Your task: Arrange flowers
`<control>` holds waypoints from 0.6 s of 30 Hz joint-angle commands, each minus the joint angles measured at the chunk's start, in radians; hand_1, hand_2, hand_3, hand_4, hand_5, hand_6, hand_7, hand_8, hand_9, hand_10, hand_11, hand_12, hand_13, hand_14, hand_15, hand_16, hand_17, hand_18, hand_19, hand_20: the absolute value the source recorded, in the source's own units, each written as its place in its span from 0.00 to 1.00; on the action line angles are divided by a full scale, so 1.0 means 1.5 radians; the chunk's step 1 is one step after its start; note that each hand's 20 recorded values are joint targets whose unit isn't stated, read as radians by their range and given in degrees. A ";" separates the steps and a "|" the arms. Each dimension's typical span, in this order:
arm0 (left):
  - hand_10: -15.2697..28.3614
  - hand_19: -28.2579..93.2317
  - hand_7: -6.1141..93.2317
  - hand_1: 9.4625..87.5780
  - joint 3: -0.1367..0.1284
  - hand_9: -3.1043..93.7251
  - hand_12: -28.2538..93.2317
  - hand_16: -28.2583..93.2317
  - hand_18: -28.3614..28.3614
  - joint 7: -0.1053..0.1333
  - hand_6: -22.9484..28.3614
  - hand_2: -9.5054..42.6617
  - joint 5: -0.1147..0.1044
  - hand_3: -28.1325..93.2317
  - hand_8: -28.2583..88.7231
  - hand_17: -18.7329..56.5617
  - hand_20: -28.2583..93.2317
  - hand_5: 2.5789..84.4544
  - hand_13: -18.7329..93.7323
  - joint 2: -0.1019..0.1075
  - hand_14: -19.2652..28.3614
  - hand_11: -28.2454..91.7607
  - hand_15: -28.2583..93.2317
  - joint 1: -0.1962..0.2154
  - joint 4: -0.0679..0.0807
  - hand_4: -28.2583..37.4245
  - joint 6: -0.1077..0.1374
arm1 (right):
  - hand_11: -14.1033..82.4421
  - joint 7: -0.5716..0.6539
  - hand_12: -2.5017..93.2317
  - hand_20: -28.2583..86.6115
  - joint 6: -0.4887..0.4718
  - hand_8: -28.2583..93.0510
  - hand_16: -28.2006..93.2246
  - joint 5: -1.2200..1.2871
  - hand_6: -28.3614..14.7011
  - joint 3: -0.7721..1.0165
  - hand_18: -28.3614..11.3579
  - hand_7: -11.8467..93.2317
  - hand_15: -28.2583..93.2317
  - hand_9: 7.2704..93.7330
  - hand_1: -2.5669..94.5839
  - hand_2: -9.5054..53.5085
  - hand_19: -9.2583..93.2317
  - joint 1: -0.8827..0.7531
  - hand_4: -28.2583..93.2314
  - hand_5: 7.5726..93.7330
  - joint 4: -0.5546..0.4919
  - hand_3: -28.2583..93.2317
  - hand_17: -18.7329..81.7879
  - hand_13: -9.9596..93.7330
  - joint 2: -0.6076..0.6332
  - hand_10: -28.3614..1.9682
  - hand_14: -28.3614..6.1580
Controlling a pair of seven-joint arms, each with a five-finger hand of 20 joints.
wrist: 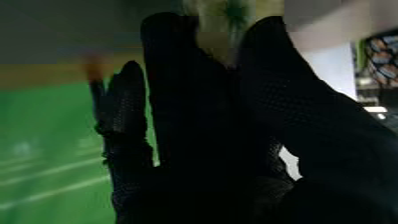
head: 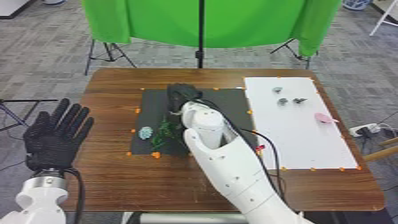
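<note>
**Right hand (head: 184, 93) placed over the far part of the dark mat (head: 155, 106), flowers laid out on both sides of its arm**

At the left edge of the brown table (head: 107, 190), the left hand (head: 51, 145) is held released, its fingers straight and spread. Farther in, a small red flower (head: 259, 148) is seen just beside the right arm, by the near left part of the white sheet (head: 306, 147). On the mat, green stems (head: 163, 139) are laid between the arm and a pale blue flower (head: 145, 133). A pink flower (head: 325, 118) is placed near the sheet's right edge; beyond it, three small grey pieces (head: 282, 101) are grouped. The right hand is partly closed, but whether it is grasping anything cannot be told; in its wrist view, a blurred green shape, possibly foliage, is seen beyond the glove (wrist: 209, 145). Behind the table, a green cloth (head: 249, 25) is hung.
</note>
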 commanded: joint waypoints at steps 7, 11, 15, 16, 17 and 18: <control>0.66 0.47 0.16 0.22 0.006 0.42 0.32 0.22 0.72 -0.015 0.60 0.37 -0.006 0.90 0.17 0.19 0.34 0.50 0.45 0.003 0.67 0.37 0.38 0.000 0.008 0.00 -0.008 | 0.34 0.037 0.21 0.60 0.024 0.13 0.46 0.069 0.62 -0.003 0.18 0.28 0.57 0.73 0.53 0.00 0.88 -0.006 0.00 0.68 -0.017 0.87 0.47 0.71 -0.030 0.49 0.52; 0.66 0.47 0.16 0.23 0.008 0.42 0.32 0.22 0.72 -0.013 0.60 0.37 -0.008 0.90 0.17 0.19 0.34 0.50 0.45 0.004 0.66 0.37 0.38 -0.003 0.010 0.00 -0.005 | 0.34 0.041 0.20 0.60 0.033 0.13 0.45 0.079 0.62 -0.005 0.18 0.27 0.58 0.73 0.53 0.00 0.88 -0.005 0.00 0.67 -0.018 0.87 0.47 0.71 -0.037 0.48 0.52; 0.67 0.48 0.16 0.23 0.007 0.42 0.32 0.22 0.72 -0.013 0.60 0.37 -0.008 0.89 0.17 0.19 0.34 0.50 0.45 -0.001 0.67 0.37 0.38 0.002 0.008 0.00 -0.007 | 0.34 0.053 0.20 0.60 0.030 0.13 0.44 0.106 0.60 -0.011 0.18 0.26 0.58 0.72 0.52 0.00 0.89 -0.007 0.00 0.65 -0.033 0.87 0.48 0.71 -0.028 0.48 0.51; 0.66 0.48 0.16 0.23 0.005 0.42 0.32 0.22 0.72 -0.014 0.60 0.37 -0.007 0.89 0.17 0.19 0.34 0.50 0.45 -0.003 0.67 0.37 0.38 0.003 0.008 0.00 -0.007 | 0.34 0.058 0.20 0.60 0.025 0.14 0.43 0.118 0.60 -0.012 0.18 0.26 0.59 0.72 0.52 0.00 0.89 -0.006 0.00 0.65 -0.039 0.87 0.48 0.71 -0.022 0.48 0.51; 0.66 0.48 0.16 0.23 0.003 0.42 0.32 0.22 0.72 -0.014 0.60 0.37 -0.008 0.89 0.17 0.19 0.34 0.50 0.45 -0.005 0.67 0.37 0.38 0.006 0.007 0.00 -0.005 | 0.34 0.066 0.20 0.60 0.023 0.14 0.42 0.131 0.60 -0.016 0.18 0.26 0.59 0.72 0.51 0.00 0.89 -0.003 0.00 0.65 -0.047 0.87 0.48 0.71 -0.013 0.48 0.51; 0.67 0.48 0.16 0.23 0.001 0.42 0.32 0.22 0.72 -0.012 0.60 0.37 -0.008 0.89 0.17 0.19 0.34 0.50 0.45 -0.009 0.67 0.37 0.38 0.008 0.007 0.00 -0.008 | 0.33 0.069 0.20 0.60 0.020 0.14 0.42 0.143 0.60 -0.018 0.18 0.26 0.59 0.71 0.51 0.00 0.89 0.000 0.00 0.64 -0.057 0.87 0.48 0.71 -0.003 0.48 0.51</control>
